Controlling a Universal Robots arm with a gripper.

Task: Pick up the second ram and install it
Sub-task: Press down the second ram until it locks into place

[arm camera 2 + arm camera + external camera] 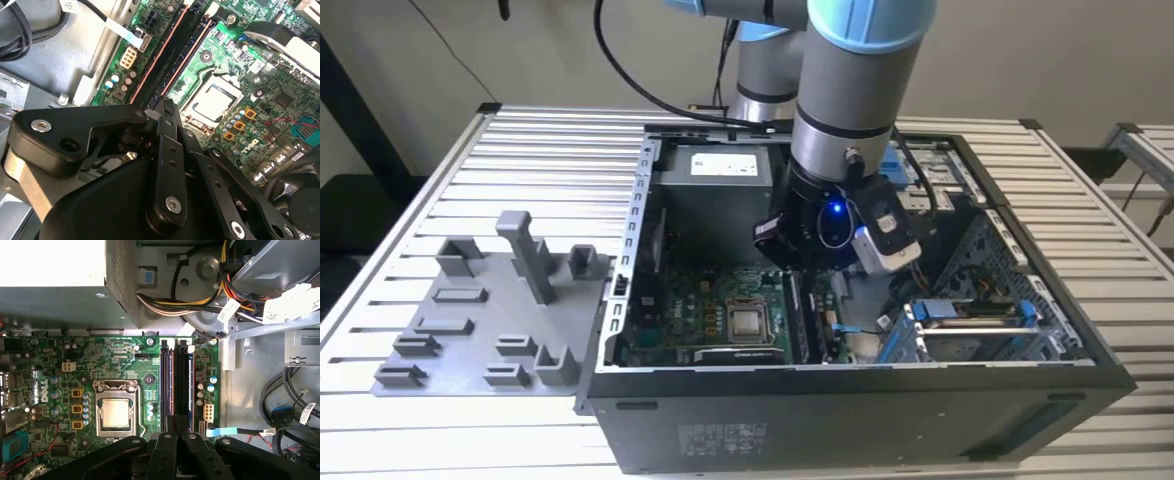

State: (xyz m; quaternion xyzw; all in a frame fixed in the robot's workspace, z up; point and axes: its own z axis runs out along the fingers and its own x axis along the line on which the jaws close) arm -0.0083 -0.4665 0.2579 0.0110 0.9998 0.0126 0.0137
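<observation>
My gripper (793, 268) is down inside the open computer case (1067, 375), over the memory slots of the green motherboard (125, 352). In both wrist views its black fingers (165, 440) stand close together at one end of a long dark stick, the second ram (181, 385), which lies along the slot farther from the processor (116, 412). The ram (172, 55) sits low, between the slot's white end clips; I cannot tell how deep it is seated. The gripper (167, 106) looks shut on nothing. Another dark stick (165, 385) fills the neighbouring slot.
A grey plastic holder tray (494, 320) lies on the slatted table at the exterior view's left of the case. The power supply (720, 165) is at the case's back. Bundled cables (200, 302) and a drive cage (974, 315) crowd the side beyond the slots.
</observation>
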